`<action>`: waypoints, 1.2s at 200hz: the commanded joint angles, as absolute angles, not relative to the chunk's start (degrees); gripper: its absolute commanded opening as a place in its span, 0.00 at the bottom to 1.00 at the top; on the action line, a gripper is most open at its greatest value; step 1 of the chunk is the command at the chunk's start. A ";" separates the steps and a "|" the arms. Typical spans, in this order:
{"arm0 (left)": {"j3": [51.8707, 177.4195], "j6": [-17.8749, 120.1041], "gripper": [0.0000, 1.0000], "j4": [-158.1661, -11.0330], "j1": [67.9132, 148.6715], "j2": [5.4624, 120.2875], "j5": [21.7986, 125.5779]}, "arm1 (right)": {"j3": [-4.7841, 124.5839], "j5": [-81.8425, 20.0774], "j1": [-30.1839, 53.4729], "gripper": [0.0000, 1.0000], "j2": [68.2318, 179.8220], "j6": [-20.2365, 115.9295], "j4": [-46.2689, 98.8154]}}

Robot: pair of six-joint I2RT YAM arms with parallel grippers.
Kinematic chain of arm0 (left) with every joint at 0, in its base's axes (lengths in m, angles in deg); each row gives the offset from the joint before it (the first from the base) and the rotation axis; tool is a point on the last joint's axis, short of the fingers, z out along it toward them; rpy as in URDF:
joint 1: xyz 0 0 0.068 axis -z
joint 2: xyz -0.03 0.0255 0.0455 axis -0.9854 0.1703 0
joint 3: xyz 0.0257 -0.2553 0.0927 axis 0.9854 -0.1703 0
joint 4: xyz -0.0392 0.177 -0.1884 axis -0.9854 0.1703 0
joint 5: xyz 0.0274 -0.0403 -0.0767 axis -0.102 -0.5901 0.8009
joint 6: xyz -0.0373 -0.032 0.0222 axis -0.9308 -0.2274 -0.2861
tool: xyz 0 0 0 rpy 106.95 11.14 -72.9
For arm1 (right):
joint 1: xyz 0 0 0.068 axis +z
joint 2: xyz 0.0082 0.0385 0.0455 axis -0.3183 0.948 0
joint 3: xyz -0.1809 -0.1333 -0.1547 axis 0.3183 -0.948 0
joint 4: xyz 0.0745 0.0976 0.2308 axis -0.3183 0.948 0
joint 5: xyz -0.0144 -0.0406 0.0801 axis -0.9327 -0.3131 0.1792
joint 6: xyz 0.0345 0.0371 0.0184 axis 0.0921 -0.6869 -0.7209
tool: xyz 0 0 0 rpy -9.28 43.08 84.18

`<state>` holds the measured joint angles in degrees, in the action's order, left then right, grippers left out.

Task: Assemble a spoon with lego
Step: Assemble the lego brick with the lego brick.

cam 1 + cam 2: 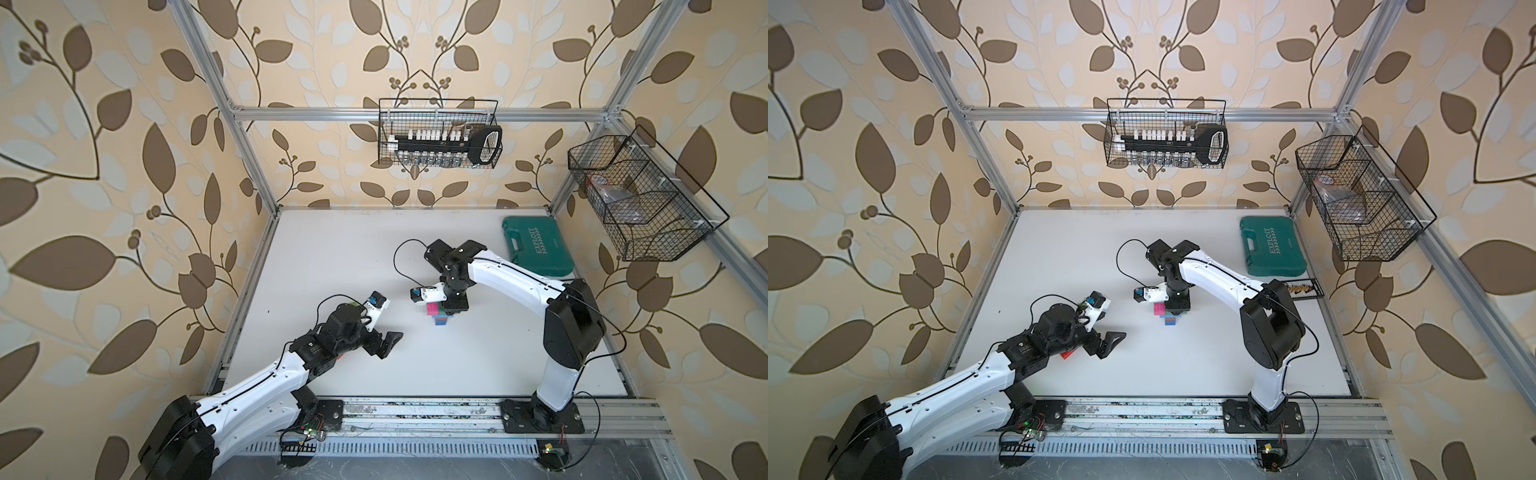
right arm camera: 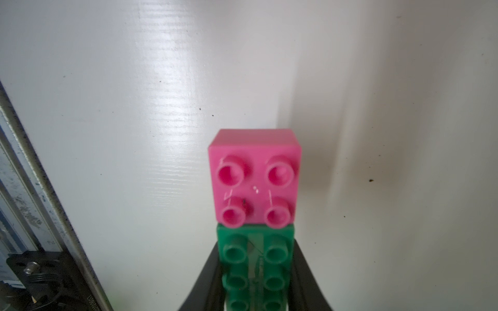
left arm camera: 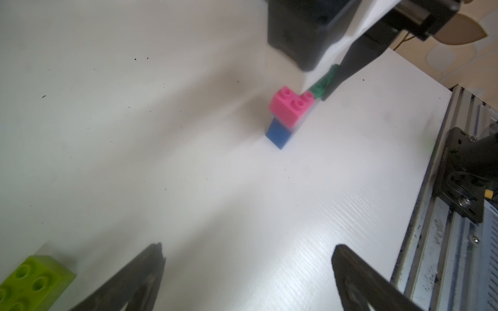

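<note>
spoon [image 1: 441,314] stood mid-table | right gripper [image 1: 454,308] clamped on its green brick [image 2: 256,264] | left gripper [image 3: 248,250] spread wide, empty; lime brick [image 3: 32,282] beside | teal case [image 1: 538,245] behind | wall basket [image 1: 436,100]: tool rack [image 1: 440,143] | side basket [image 1: 665,239]: bag [image 1: 611,193]

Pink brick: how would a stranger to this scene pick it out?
On the white table, find the small coloured stack under the right gripper. The pink brick is its square top, beside the clamped green brick; nothing else there is pink.

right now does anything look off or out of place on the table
Nothing spilled or broken. One red brick lies half hidden under the left arm, apart from the stack whose green brick the right gripper grips.
</note>
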<state>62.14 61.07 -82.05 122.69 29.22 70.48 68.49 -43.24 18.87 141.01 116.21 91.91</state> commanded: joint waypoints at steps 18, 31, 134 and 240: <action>61.79 61.58 0.99 -82.18 123.17 28.04 69.80 | 65.26 -40.69 19.08 0.00 144.07 115.63 90.05; 61.67 61.61 0.99 -82.35 123.17 27.87 69.86 | 66.15 -42.24 19.10 0.00 144.55 115.16 90.44; 62.10 61.83 0.99 -81.91 123.26 28.45 69.37 | 71.96 -43.55 20.64 0.12 145.14 113.44 93.52; 63.06 61.07 0.99 -80.46 123.26 27.63 68.64 | 71.23 -43.80 20.13 0.76 139.84 111.94 91.74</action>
